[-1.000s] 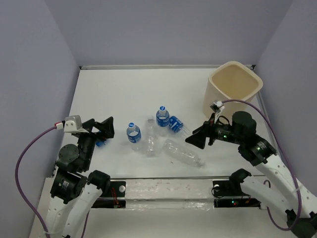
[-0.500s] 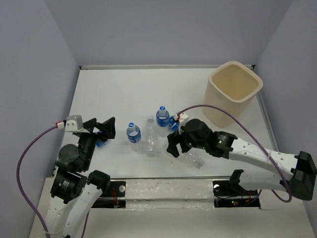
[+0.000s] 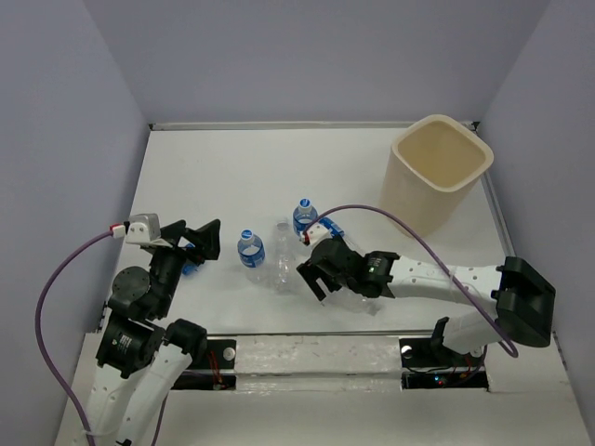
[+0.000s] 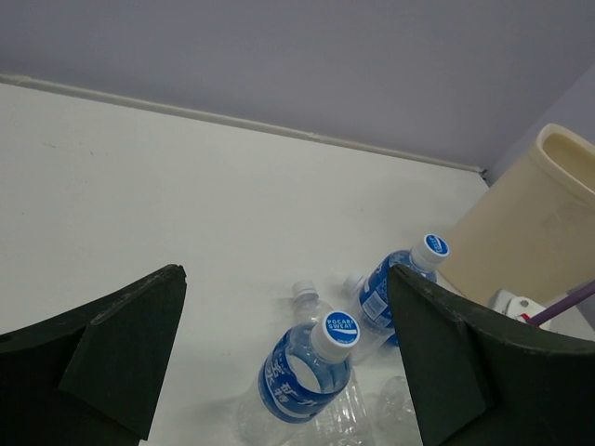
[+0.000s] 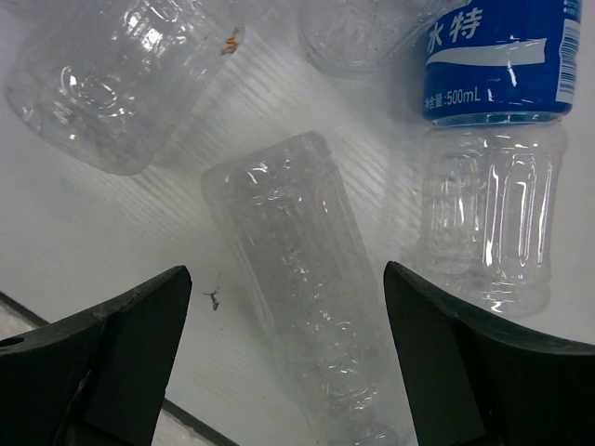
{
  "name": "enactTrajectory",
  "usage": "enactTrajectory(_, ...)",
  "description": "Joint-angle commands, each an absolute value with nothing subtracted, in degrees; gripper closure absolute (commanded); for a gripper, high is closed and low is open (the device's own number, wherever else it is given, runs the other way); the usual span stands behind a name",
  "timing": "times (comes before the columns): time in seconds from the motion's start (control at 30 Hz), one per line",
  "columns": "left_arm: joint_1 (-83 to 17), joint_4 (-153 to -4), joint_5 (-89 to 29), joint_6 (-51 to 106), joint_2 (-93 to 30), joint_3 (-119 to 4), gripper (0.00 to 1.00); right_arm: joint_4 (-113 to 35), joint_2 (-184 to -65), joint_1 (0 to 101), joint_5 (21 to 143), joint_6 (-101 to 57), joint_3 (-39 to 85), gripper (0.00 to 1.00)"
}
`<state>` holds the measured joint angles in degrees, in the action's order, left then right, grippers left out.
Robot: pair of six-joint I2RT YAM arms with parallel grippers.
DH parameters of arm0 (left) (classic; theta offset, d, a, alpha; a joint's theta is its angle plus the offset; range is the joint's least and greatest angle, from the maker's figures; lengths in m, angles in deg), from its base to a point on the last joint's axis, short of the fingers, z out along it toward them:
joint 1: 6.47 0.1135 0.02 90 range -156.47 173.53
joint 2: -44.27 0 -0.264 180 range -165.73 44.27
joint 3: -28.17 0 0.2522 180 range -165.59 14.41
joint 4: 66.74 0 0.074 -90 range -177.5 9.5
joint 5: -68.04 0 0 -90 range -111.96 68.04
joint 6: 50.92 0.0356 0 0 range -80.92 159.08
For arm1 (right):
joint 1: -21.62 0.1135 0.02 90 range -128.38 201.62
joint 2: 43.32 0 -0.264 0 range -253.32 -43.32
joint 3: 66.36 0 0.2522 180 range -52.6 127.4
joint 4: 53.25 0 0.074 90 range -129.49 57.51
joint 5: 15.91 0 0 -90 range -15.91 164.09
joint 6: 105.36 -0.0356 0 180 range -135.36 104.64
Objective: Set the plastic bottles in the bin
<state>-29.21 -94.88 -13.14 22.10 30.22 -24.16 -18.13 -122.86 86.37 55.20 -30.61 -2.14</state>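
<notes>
Beige plastic makes the bin [image 3: 406, 190], which stands upright at the far right corner of the white desk [image 3: 223, 167], close to the purple wall [image 3: 316, 56]. The plastic bottles [image 3: 284, 265] are all on the desk, most of them bunched up near its middle and well apart from the bin. One blue-label bottle [image 3: 249, 249] stands up at the left of the bunch. A second blue-label bottle [image 3: 304, 216] stands up a bit farther back. The right arm is stretched across the near side of the desk to the bunch, with a purple cable [image 3: 409, 228] looping over it. The right pincer [image 3: 314, 277] points down over a plain bottle [image 5: 297, 307] that lies flat on the desk. Its two dark fingers [image 5: 112, 353] are spread wide, one on each side of that bottle, and there is a gap on both sides, so it holds nothing. Just beside the plain bottle lies a flat blue-label bottle [image 5: 493, 139], with its clear end near one finger. Two more clear bottles show at the top of the right wrist view. The left pincer [image 3: 197, 245] hangs over the left side of the desk, apart from the bunch. It is spread wide too and has nothing in it. It faces the bottles, and the bin shows behind them.
</notes>
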Motion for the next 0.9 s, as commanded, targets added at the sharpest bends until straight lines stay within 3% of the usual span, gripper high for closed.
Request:
enactTrajectory(0.0,-28.97,-91.93,-14.75,22.82,29.06,-23.74,0.01,-20.77,-124.08,86.92,47.64,-27.24,-0.04,0.10)
enactTrajectory(0.3,-28.97,-92.02,-15.11,22.99,28.01,-23.65,0.01,-23.41,-130.94,86.92,50.80,-25.99,-0.39,0.12)
enactTrajectory(0.47,-28.97,-91.93,-15.37,22.99,27.57,-23.74,0.01,-24.90,-131.47,86.92,50.89,-25.82,-1.01,0.23)
enactTrajectory(0.57,-28.97,-92.02,-15.28,22.99,27.66,-23.65,0.01,-24.29,-129.98,86.92,50.54,-26.26,-0.75,0.42)
enactTrajectory(0.67,-28.97,-91.93,-15.46,22.99,27.48,-23.56,0.01,-19.91,-124.37,86.92,50.63,-27.92,0.48,0.49)
enactTrajectory(0.7,-28.97,-91.93,-15.46,23.08,27.31,-23.56,0.01,-17.46,-122.26,86.92,50.80,-28.97,1.62,0.57)
enactTrajectory(0.87,-28.88,-91.75,-15.90,23.08,26.60,-23.65,0.01,-16.11,-105.84,87.45,50.21,-27.76,6.89,0.61)
